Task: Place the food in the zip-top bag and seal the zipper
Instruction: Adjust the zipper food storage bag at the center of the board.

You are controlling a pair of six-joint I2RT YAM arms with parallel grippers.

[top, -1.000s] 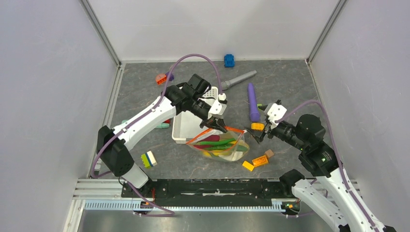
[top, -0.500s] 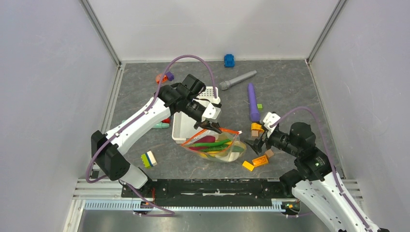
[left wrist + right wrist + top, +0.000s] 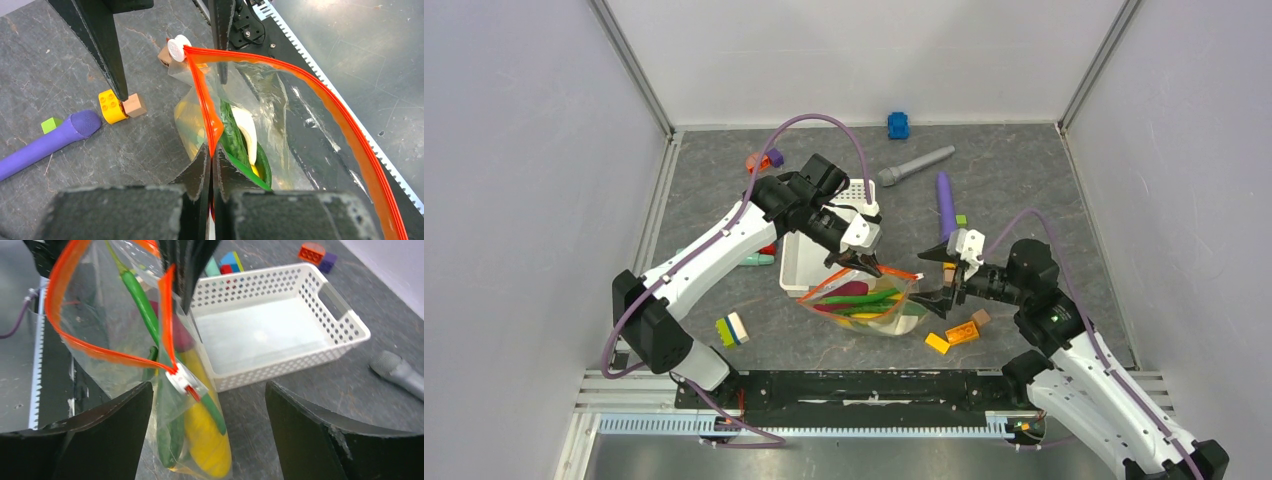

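Grey stone-patterned table, white walls around. The left arm stretches forward, wrist bent down, and the left jaws are pinched shut on the thin orange-red zipper strip of the clear floppy zip-top bag. Toy produce (yellow, green, purple-red) lies inside, below them. The right arm extends low; the right jaws gape wide, holding nothing, with the bag's white slider between them.
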